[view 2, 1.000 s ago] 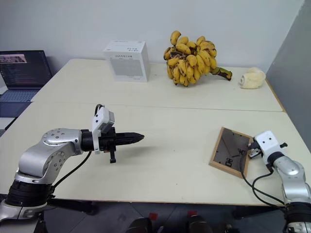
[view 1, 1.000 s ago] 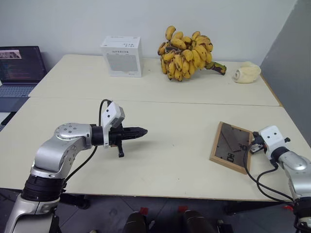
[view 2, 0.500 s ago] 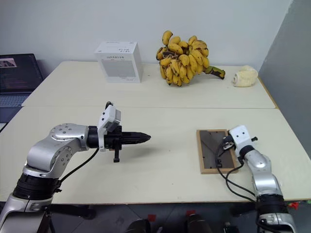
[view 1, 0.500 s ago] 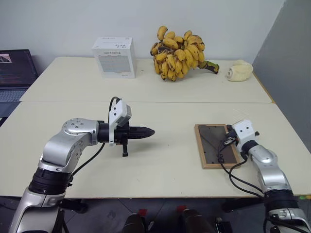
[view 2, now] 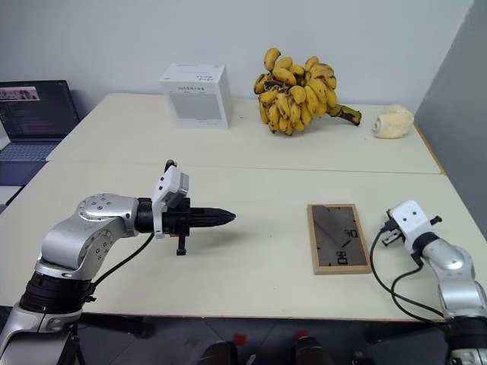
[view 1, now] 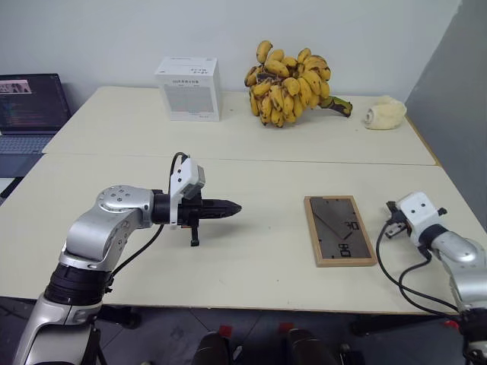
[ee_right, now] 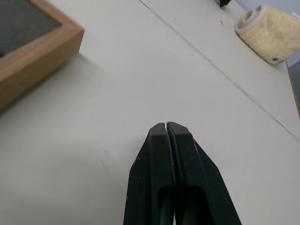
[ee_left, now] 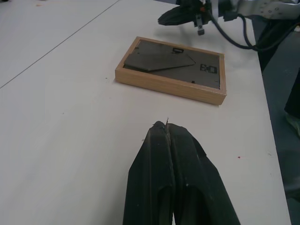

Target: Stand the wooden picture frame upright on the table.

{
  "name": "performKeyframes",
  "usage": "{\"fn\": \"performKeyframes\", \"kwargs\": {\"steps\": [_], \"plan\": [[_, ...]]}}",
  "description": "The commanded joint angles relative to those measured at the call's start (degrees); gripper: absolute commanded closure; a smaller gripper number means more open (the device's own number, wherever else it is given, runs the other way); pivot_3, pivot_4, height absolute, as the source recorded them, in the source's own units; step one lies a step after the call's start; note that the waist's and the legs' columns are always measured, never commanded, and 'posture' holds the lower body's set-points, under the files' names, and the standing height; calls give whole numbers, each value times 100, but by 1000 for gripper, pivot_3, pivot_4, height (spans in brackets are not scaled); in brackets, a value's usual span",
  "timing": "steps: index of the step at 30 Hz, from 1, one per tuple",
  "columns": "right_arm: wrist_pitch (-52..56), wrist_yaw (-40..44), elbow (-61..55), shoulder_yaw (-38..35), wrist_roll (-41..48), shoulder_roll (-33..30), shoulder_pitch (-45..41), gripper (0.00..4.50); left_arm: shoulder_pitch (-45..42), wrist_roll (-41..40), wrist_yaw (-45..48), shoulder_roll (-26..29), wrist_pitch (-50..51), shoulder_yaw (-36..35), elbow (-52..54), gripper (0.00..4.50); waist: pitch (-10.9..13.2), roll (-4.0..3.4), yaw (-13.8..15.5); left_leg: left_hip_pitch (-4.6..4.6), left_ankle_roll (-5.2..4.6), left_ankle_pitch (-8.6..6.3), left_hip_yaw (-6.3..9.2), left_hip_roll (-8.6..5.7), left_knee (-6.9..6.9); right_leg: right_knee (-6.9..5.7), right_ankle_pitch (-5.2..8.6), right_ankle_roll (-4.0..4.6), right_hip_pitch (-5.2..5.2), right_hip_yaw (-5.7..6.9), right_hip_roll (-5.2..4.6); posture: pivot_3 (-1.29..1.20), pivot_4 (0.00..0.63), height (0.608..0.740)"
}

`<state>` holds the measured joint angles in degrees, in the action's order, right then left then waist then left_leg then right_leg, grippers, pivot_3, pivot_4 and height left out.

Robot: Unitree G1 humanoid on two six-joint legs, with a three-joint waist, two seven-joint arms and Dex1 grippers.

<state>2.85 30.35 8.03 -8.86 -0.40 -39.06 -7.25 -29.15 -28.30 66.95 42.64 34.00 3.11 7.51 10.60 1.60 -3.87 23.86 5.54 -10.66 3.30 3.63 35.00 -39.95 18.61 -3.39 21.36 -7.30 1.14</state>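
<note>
A: The wooden picture frame (view 1: 339, 230) lies face down, near right on the bench (view 1: 266, 258), beside the right claw (ee_right: 166, 129).

B: Both claws are closed and empty, the left claw (ee_left: 167, 126) too. A shut-finger nudge could slide it off the near edge.

Looks like an office or a small lab room, honestly: two pale cream tables (view 1: 251, 251) pushed together, plain white wall (view 1: 114, 38) behind, grey partition panel (view 1: 449, 91) off to the right. Open laptop (view 1: 30, 110) with code on screen parked at the far left on a separate desk. Random stuff on top like a white box (view 1: 189, 89), a big bunch of bananas (view 1: 289, 72) and a cream-coloured roll (view 1: 384, 114), so definitely a test setup, not a home.
</note>
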Motion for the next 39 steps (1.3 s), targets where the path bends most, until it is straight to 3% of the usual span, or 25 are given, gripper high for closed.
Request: {"fn": "performKeyframes", "kwargs": {"steps": [1, 14, 27, 39], "plan": [[287, 88, -825, 34, 251, 195, 338, 4458, -112, 49, 39, 5, -167, -24, -29, 4500, 0, 0, -20, 0, 0, 0, 0, 0, 0, 0, 1, -1, 0, 0, 0, 0, 150, 740], [944, -297, -1650, 1007, 2, 1295, 237, 4458, -477, 147, 205, -33, -240, 129, -319, 4500, 0, 0, -95, 0, 0, 0, 0, 5, 1, 0, 2, -1, 1, 0, 6, 0, 150, 740], [615, -211, -602, 1551, -191, 1623, -982, 4458, -358, 129, 153, 73, -116, 23, -188, 4500, 0, 0, -96, 5, 1, 0, 1, 5, -1, 0, 1, 4, 6, 0, 6, 0, 150, 740], [521, -273, -452, 1707, -244, 1978, -1116, 4458, -23, -136, -117, 398, 494, -349, 192, 4500, 1, -1, -91, 5, 1, 0, 3, 7, -4, -1, 3, 5, 8, 3, 7, 0, 150, 740]]}}
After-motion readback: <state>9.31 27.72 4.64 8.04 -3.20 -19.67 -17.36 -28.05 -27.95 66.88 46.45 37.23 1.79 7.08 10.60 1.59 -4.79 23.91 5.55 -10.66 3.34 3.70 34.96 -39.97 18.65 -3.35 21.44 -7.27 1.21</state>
